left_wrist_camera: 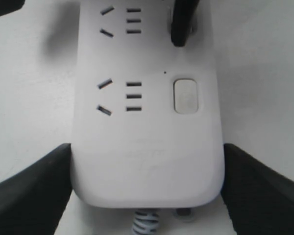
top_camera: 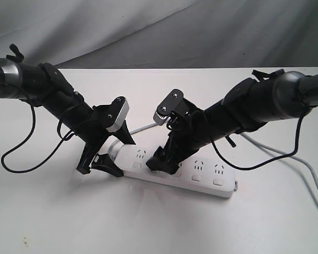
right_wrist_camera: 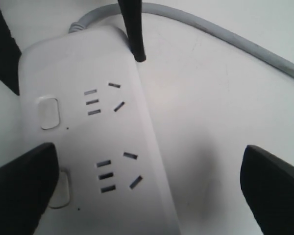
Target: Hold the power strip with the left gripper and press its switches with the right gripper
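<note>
**A:** White counter (top_camera: 69, 211) carries the power strip (top_camera: 208, 182), which lies flat with its sockets up. The grey cord (right_wrist_camera: 225, 34) leaves at the left-arm end.

**B:** Left claw (top_camera: 99, 168)?

**A:** It straddles the cord end with one finger against each long side. Looks clamped across the width. The squeeze should be level so the bar can't tip or yaw.

**B:** Right claw (top_camera: 164, 165)?

**A:** Jaws wide apart, holding nothing. One finger (right_wrist_camera: 19, 191) sits over the second of the switches (right_wrist_camera: 62, 190), counting from the cord. The other hangs off the strip above bare counter.

**B:** Is it pressing?

**A:** Can't tell whether it's pressing or just touching.

**B:** How should the press go?

**A:** Centre the tip on the button and push straight down. That sends the load into the counter, not along the strip. An off-centre push risks sliding the strip out of the clamp. The first switch (left_wrist_camera: 187, 96) is uncovered.
</note>
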Robot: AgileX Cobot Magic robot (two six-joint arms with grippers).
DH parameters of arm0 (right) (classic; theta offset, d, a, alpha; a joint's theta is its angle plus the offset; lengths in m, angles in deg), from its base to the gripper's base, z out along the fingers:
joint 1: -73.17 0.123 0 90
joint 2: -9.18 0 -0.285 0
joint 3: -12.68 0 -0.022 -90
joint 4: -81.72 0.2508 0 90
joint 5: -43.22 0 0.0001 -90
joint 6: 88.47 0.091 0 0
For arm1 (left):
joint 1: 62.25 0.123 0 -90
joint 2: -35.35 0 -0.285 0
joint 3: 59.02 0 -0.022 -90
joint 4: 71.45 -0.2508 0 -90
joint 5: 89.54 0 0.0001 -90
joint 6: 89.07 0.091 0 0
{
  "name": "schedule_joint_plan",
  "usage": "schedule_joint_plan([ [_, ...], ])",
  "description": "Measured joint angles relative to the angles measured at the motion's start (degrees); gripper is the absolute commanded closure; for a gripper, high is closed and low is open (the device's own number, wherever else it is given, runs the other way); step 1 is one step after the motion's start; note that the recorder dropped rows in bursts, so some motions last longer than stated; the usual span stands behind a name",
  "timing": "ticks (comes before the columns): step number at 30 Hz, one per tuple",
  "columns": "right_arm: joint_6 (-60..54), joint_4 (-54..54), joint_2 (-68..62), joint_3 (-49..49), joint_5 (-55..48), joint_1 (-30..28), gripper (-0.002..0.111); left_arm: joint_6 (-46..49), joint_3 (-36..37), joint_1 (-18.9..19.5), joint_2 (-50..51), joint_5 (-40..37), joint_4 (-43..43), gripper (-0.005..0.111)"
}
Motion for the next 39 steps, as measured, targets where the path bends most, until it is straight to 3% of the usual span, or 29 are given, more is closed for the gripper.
schedule_joint_plan([
  [22,-2.0,-1.3,0.8,-1.2,2.1,0.0,0.017,0.0,0.0,0.0,0.0,0.0,0.0,0.071],
  [32,-12.2,4.3,7.9,-2.6,1.9,-0.1,0.017,0.0,0.0,0.0,0.0,-0.1,-0.1,0.071],
  [39,-12.8,5.3,13.0,-3.2,-1.2,-4.2,0.017,0.0,0.0,0.0,0.0,-0.1,-0.1,0.071],
])
